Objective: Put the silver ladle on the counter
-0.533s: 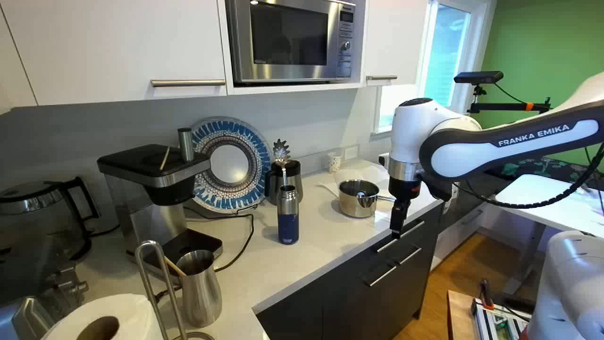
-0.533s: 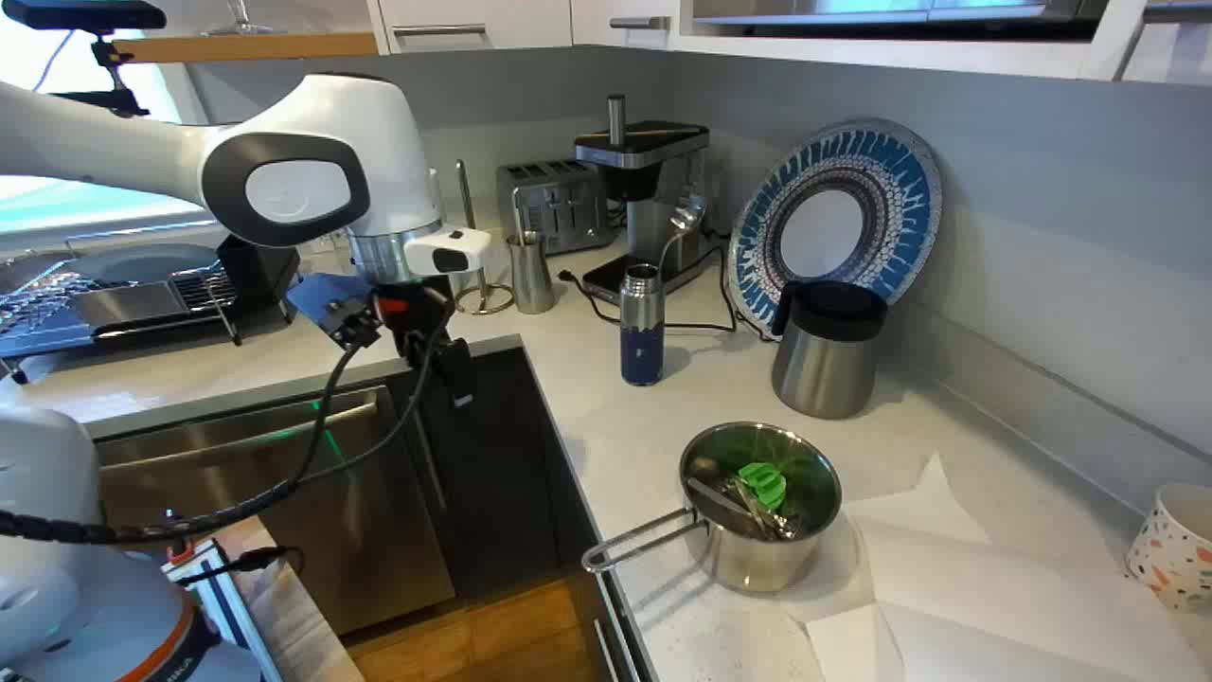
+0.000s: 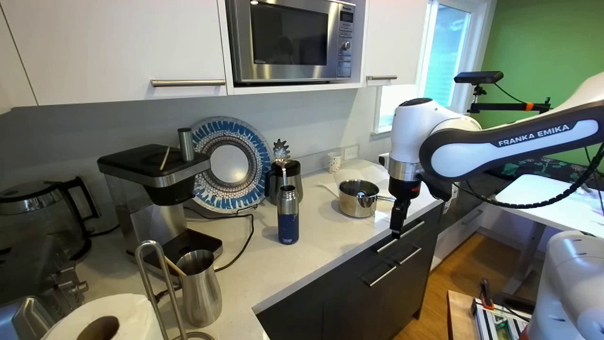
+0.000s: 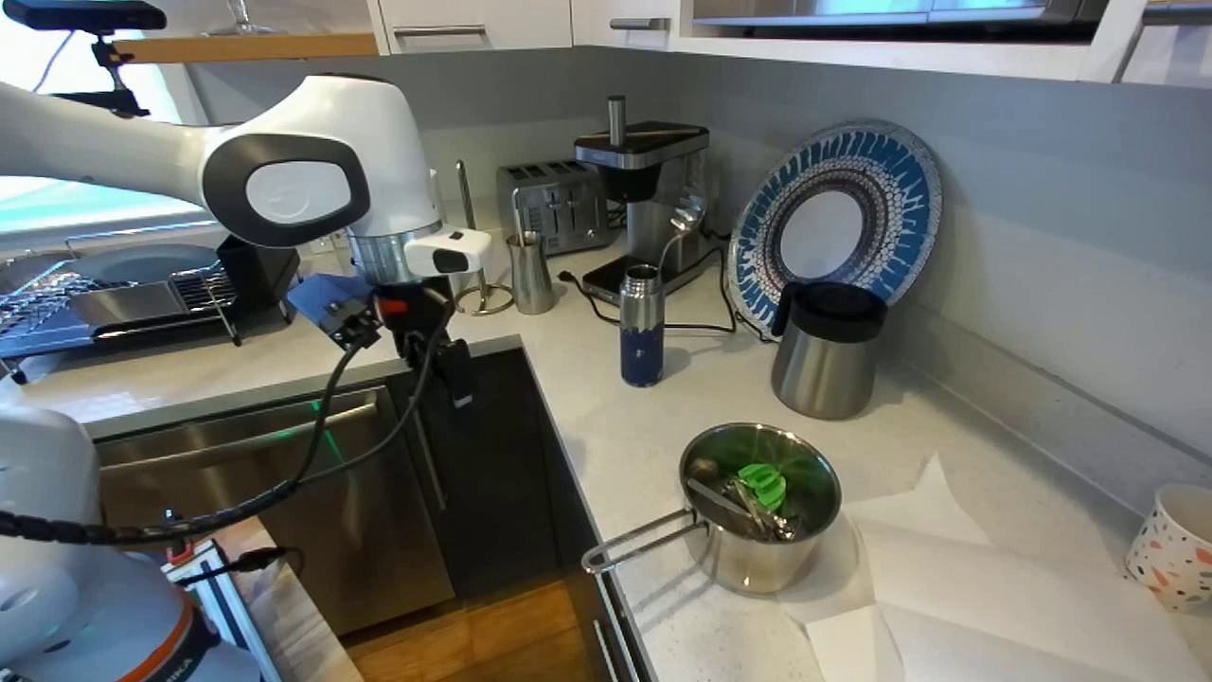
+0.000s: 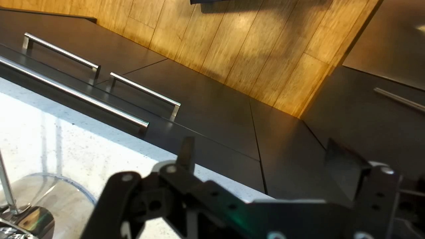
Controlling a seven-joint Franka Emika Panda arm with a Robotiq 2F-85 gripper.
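The silver ladle stands upright in the mouth of a steel and blue bottle. Its shiny head is at the top, and the lower handle is hidden inside the bottle. It also shows in an exterior view, leaning slightly. The bottle stands on the pale counter. My gripper hangs pointing down beyond the counter's front edge, in front of the dark cabinets, well apart from the ladle. In the wrist view the gripper has its fingers wide apart with nothing between them. The ladle is out of the wrist view.
A steel pot holding utensils stands near the front edge, its handle reaching over it. A steel carafe and a round patterned plate stand behind the bottle. A coffee machine and a steel jug are further along.
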